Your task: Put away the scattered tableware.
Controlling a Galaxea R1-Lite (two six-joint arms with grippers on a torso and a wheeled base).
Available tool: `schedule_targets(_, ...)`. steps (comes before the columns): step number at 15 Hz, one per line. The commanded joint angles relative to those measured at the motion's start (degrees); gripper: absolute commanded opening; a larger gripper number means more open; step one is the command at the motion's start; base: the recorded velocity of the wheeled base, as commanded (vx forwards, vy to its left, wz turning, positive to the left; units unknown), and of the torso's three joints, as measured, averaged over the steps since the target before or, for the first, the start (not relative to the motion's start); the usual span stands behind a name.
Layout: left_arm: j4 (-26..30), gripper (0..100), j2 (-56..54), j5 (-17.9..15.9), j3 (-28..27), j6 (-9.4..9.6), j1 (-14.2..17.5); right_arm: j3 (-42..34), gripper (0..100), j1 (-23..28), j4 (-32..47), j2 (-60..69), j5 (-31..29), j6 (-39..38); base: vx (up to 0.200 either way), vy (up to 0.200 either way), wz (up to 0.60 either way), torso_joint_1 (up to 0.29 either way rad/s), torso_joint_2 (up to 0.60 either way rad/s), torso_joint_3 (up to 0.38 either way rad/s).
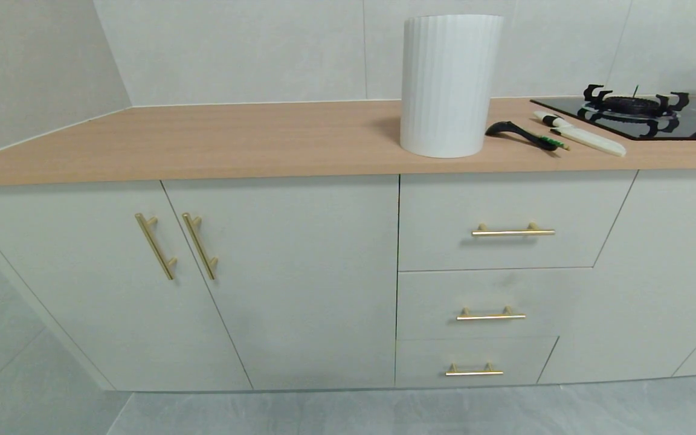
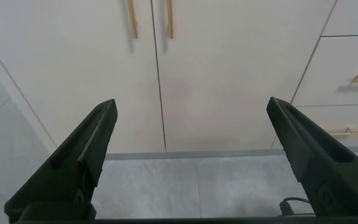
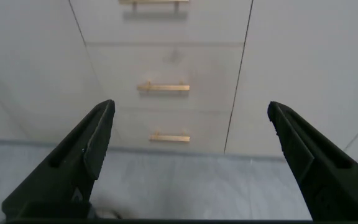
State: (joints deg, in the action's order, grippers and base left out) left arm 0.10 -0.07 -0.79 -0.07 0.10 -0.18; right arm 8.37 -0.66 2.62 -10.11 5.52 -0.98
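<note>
On the wooden countertop [image 1: 215, 142] a tall white ribbed container [image 1: 447, 84] stands upright. Just right of it lie a black-handled utensil [image 1: 520, 134] and a cream-coloured knife-like utensil [image 1: 580, 135], side by side near the hob. My left gripper [image 2: 191, 112] hangs low in front of the cabinet doors, fingers wide apart with nothing between them. My right gripper [image 3: 191, 112] is low in front of the drawers, also open and holding nothing.
A black gas hob [image 1: 644, 112] occupies the counter's right end. Below are two cabinet doors with gold handles [image 1: 176, 244] and three drawers [image 1: 505, 229] stacked at the right. Grey tiled floor [image 1: 384, 414] lies in front; walls meet at the left corner.
</note>
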Motion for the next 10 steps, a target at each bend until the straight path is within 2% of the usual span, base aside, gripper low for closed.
schedule_targets(1, 0.0, 100, 0.1, 0.0, 0.1, -0.01, 0.0, 7.1, 100, -2.7, 0.2, -19.2, 0.5, 0.1, 0.000, 0.000, 0.00, 0.000, 0.00, 0.000)
schedule_targets(4, 0.0, 100, 0.1, 0.0, 0.0, -0.01, 0.0, 11.7, 100, -8.0, -0.3, -31.0, 0.2, 0.0, 0.000, 0.000, 0.00, 0.000, 0.00, 0.000)
schedule_targets(10, 0.0, 100, 0.1, 0.0, 0.0, -0.01, 0.0, 18.9, 100, -10.5, -8.0, -55.0, 0.1, 0.0, 0.000, 0.000, 0.00, 0.000, 0.00, 0.000)
